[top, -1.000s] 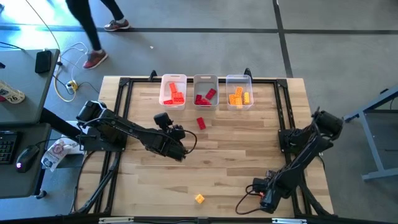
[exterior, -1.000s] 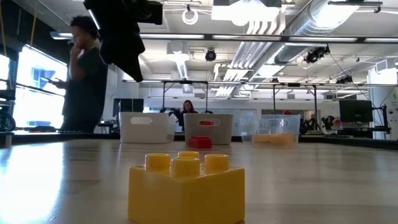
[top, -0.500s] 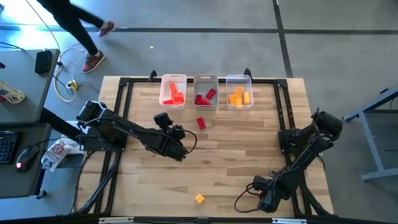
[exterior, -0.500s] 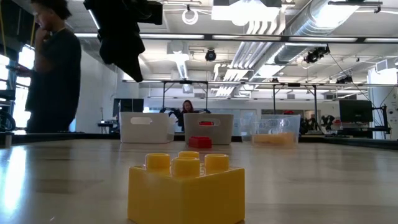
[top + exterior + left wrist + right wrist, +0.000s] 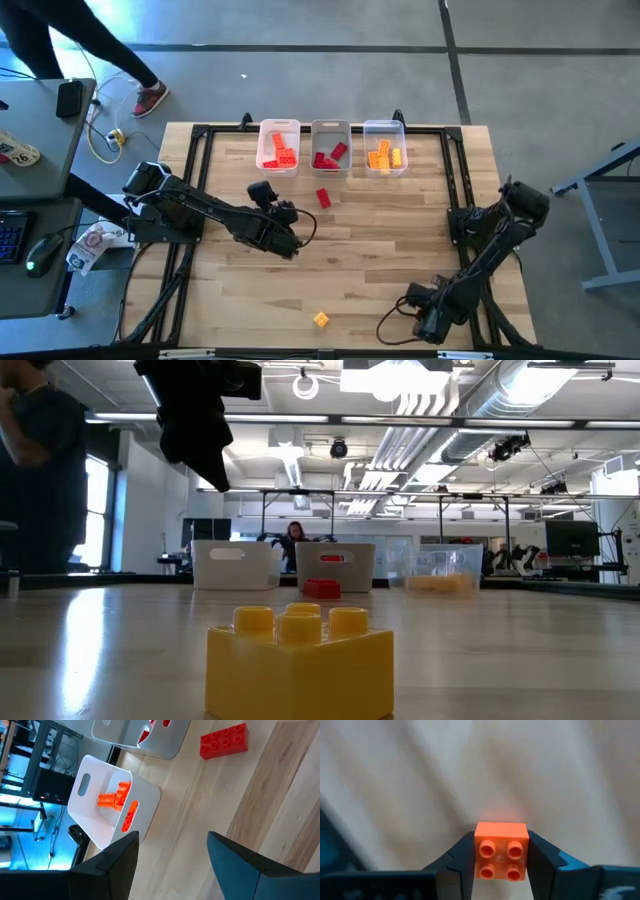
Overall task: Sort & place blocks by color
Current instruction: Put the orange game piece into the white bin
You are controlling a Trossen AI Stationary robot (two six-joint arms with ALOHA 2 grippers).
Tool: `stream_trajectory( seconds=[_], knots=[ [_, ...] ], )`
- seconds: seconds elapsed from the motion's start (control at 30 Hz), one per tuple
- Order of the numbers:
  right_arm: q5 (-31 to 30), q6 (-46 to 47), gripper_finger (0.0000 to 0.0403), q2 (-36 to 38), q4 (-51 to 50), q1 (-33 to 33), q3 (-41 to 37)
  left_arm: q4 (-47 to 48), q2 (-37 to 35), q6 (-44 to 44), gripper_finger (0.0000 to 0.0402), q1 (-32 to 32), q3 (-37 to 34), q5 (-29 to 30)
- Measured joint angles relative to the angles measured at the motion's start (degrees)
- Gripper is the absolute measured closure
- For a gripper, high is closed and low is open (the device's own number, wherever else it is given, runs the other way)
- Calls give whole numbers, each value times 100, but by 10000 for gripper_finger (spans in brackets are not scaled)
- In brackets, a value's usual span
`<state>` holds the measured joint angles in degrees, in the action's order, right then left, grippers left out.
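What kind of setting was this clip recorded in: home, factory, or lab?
Most likely a robotics lab or open workshop. Exposed ceiling ducts and strip lighting run over the wooden table, a desk with a keyboard and mouse sits beside it, and more framed rigs stand behind.

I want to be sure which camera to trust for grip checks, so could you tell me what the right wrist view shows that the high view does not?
Only the right wrist view shows a small orange studded plastic brick clamped in the right tool. Only the high view shows three plastic bins, a loose red brick, a loose yellow brick and the left tool. Both share the wooden table.
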<state>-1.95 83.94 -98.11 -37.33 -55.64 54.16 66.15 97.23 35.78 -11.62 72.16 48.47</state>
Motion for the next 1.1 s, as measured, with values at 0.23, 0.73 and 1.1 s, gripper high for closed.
stream_trajectory(
  seconds=[0.23,0.73,1.1],
  knots=[
    [-1254,-239,289,3,-453,175,452,-47,0,-319,179,0,0,3],
    [-3495,-2309,289,18,-379,1426,820,-472,0,-1514,179,-4,0,-638],
    [-3962,-4288,289,29,-190,2761,1180,-395,-529,-1753,179,307,0,-89]
  ],
)
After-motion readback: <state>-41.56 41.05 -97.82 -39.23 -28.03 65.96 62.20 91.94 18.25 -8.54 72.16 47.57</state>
